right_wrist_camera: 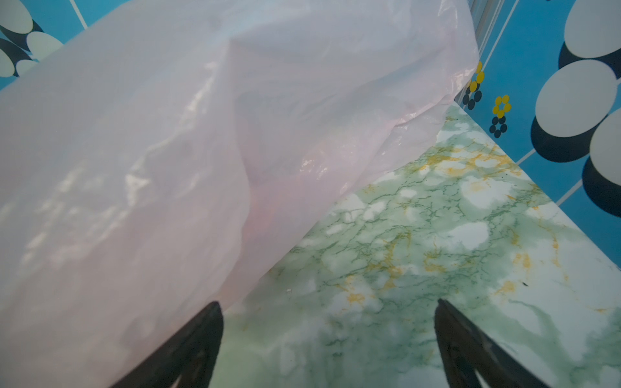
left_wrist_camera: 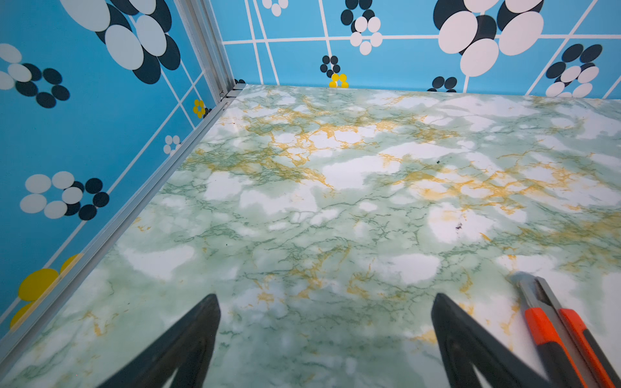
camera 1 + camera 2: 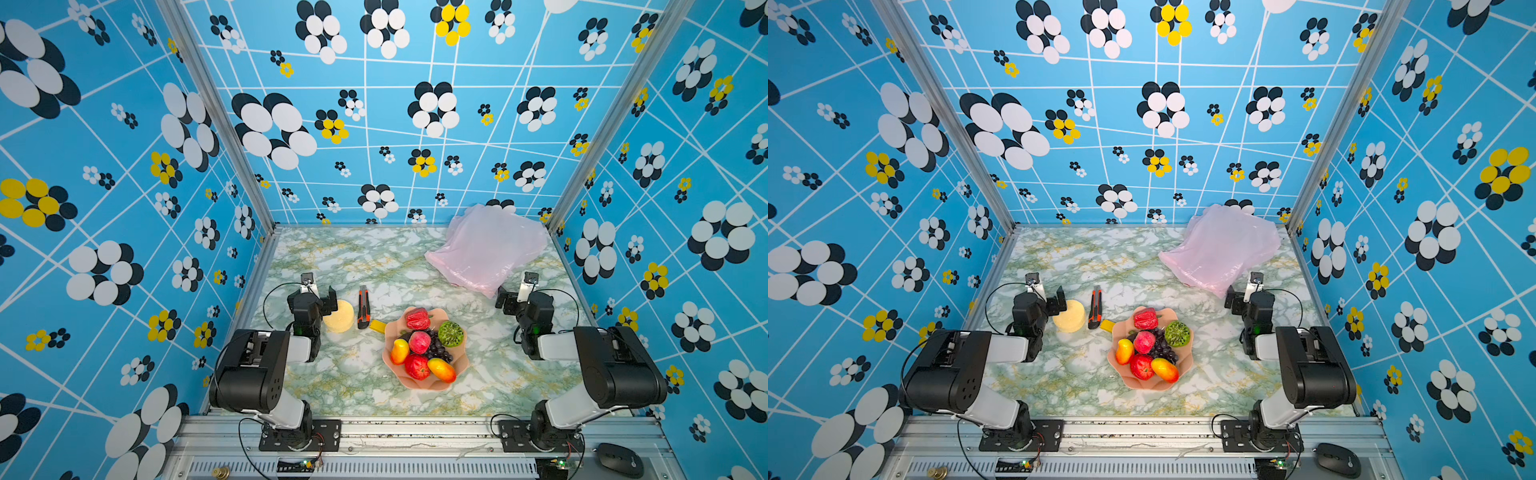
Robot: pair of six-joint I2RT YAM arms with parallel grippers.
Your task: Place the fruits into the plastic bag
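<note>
Seven fruits (image 3: 1150,347) lie heaped in a salmon-pink scalloped bowl (image 3: 415,386) at the near middle of the marbled table (image 3: 353,257), none of them in the bag; nearest are a red apple (image 3: 417,367) and a mango (image 3: 441,370); behind these come a second mango (image 3: 400,351), a pinkish apple (image 3: 419,341) and a dark grape bunch (image 3: 439,350); at the far rim sit a bumpy green fruit (image 3: 451,333) and a red pepper-like piece (image 3: 417,318).

Just off the bowl's far-left rim lies a small flat yellow piece (image 3: 377,326); beside it is an orange-and-black utility knife (image 3: 363,307), pointing away, and left of that a pale yellow disc (image 3: 340,316).

Over the disc's left edge in both top views stands the left gripper (image 2: 324,299), jaws spread wide and empty; the knife lies just beside one finger.

Level with it on the right is the right gripper (image 1: 327,302), also wide and holding nothing; one finger meets the bag's near corner, though whether it touches I cannot tell.

Farthest, the plastic bag (image 3: 486,247) lies crumpled in the far right corner, against the back wall and well apart from the bowl.
</note>
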